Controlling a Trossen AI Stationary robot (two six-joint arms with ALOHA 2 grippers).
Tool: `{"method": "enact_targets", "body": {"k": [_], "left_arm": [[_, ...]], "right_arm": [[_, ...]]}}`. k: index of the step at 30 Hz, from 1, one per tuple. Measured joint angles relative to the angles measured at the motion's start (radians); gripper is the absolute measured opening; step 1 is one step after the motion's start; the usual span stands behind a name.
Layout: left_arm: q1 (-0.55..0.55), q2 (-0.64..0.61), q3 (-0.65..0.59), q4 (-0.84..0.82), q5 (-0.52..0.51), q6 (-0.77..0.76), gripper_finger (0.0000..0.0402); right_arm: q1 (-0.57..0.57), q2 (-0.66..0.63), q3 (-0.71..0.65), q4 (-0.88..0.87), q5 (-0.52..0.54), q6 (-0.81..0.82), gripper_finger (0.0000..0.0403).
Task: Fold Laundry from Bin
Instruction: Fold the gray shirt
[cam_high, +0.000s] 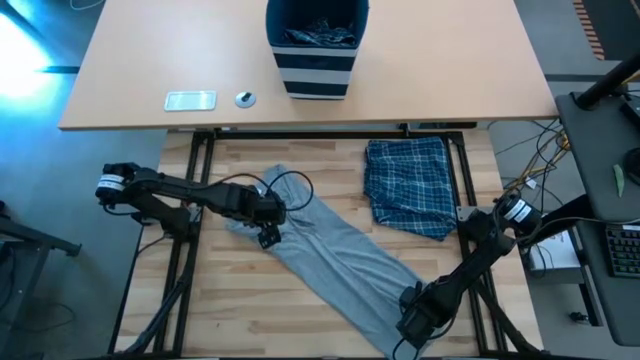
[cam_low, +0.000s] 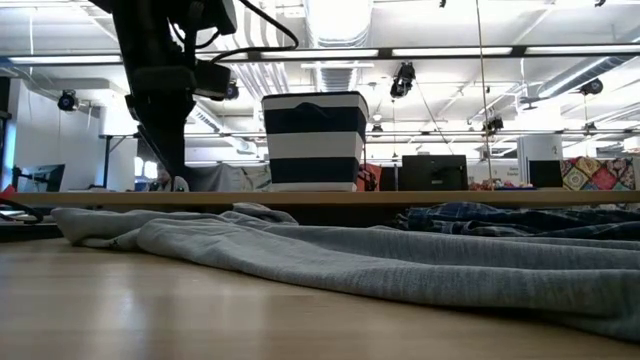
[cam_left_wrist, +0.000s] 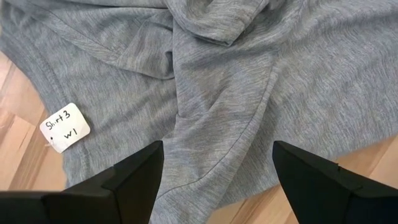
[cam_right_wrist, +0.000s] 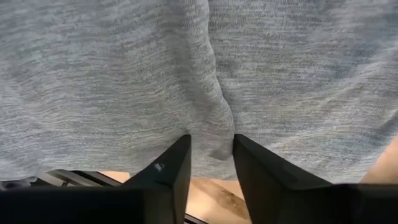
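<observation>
Grey T-shirt (cam_high: 335, 255) lies stretched diagonally across the wooden bench (cam_high: 250, 310). The right claw (cam_right_wrist: 211, 163) is closing on a fold at its near hem, fingers nearly closed. The left claw (cam_left_wrist: 214, 177) hovers wide open, empty, over the far end by a paper tag (cam_left_wrist: 64, 127). Folded plaid garment (cam_high: 408, 186) lies beside it. The bin (cam_high: 315, 45) holds cloth mostly hidden.

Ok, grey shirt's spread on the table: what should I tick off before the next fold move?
1. Right end effector has the grey shirt hem pinched: not yet, still closing.
2. Left end effector open above the shirt's other end: ok, nothing gripped yet.
3. Shirt flat: not ok, bunched near the left end effector.
4. Plaid piece clear of the shirt: ok.
5. Bin out of the way: ok.
</observation>
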Motion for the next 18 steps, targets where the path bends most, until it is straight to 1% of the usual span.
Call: {"method": "enact_targets", "body": {"k": [9,12,16,18], "left_arm": [[0.0,0.0,0.0,0.006,0.0,0.001,0.0283],[0.0,0.0,0.0,0.006,-0.001,0.005,0.0283],[0.001,0.0,-0.004,0.008,-0.001,0.005,0.0283],[0.002,0.0,-0.014,0.007,-0.001,0.005,0.0283]], "right_arm": [[-0.003,-0.001,0.001,0.0,-0.013,0.004,0.0016],[-0.008,-0.012,0.007,-0.009,-0.056,0.013,0.001],[-0.01,-0.039,0.062,-0.013,-0.126,0.045,0.0009],[-0.007,-0.053,0.085,-0.005,-0.178,0.063,0.0009]]}}
